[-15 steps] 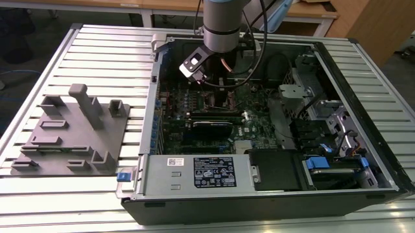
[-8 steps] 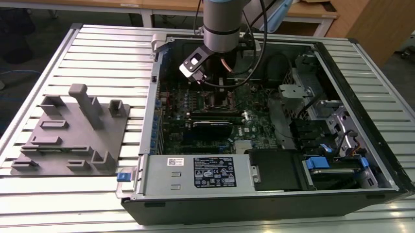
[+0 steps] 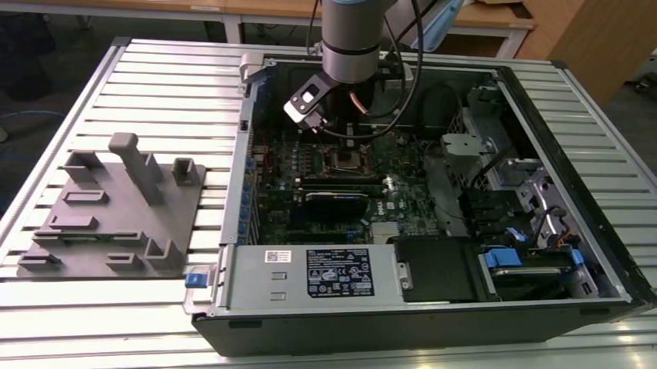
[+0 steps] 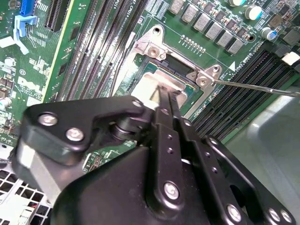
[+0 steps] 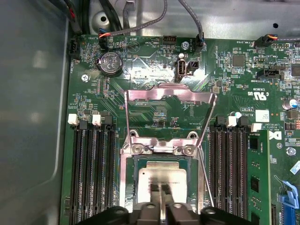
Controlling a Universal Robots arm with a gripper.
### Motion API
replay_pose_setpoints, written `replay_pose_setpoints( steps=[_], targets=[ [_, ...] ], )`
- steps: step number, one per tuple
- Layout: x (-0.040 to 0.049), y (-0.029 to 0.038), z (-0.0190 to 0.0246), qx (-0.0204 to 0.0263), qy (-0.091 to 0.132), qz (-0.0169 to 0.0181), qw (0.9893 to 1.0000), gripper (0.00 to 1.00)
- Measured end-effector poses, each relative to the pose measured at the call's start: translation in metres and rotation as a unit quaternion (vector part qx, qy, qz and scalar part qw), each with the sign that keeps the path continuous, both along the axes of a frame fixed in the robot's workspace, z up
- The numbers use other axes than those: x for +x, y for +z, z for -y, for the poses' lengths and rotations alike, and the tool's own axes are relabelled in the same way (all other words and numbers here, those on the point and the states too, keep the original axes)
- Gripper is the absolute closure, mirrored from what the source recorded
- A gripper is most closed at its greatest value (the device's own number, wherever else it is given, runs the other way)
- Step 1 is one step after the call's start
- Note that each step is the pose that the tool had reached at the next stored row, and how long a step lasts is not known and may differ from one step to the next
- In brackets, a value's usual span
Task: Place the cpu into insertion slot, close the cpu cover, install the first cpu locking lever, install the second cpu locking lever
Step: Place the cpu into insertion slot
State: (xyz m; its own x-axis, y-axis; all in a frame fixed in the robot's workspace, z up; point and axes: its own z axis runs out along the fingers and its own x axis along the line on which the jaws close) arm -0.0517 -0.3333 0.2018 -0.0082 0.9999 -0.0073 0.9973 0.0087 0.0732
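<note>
Seated: cpu [image 5: 161, 174] in slot [image 5: 125, 187], cover [image 5: 171, 92] up.
Jaws of gripper [image 5: 161, 186] narrow, nearly together, tips on cpu top.

Black, screw-studded tool [image 4: 162, 101] — silver-grey arm [image 3: 351, 31]

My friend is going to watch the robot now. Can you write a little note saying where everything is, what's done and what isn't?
Gripper: shut, tips right over the cpu; I can't tell whether they touch it.
Cpu: lying flat in the slot, silver side up.
Cover: flipped open, away from the slot.
Lever: one thin rod sticks out loose beside the slot; I can't make out the other one.
Done: cpu in the slot, as far as shows.
Left: closing the cover, locking both levers.
</note>
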Motion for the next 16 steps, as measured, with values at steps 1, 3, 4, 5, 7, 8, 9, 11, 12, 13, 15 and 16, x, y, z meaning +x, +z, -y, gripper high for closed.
replay_pose_setpoints(
  steps=[1,3,4,5,7,8,9,11,12,13,15,16],
  targets=[
    [0.0,0.0,0.0,0.0,0.0,0.0,1.0,0.88],
    [0.0,0.0,0.0,0.0,0.0,0.0,1.0,0.9],
    [0.0,0.0,0.0,0.0,0.0,0.0,1.0,0.9],
    [0.0,0.0,0.0,0.0002,0.0,-0.0004,1.0,0.9],
    [0.0009,-0.0002,0.0001,0.0,0.0,-0.0152,0.9999,0.9],
    [0.0013,-0.0002,0.0,0.0001,0.0,-0.0234,0.9997,0.9],
    [0.0014,-0.0002,0.0,0.0,0.0,-0.0251,0.9997,0.9],
    [0.0014,-0.0002,0.0,0.0,0.0,-0.0259,0.9997,0.9],
    [0.0014,-0.0002,0.0,0.0,0.0,-0.0262,0.9997,0.9],
    [0.0017,-0.0002,0.0,0.0,0.0,-0.0263,0.9997,0.9],
    [0.003,-0.0002,0.0,0.0001,0.0,-0.0277,0.9996,0.9],
    [0.0042,-0.0002,0.0,0.0001,0.0,-0.0288,0.9996,0.9]
  ],
)
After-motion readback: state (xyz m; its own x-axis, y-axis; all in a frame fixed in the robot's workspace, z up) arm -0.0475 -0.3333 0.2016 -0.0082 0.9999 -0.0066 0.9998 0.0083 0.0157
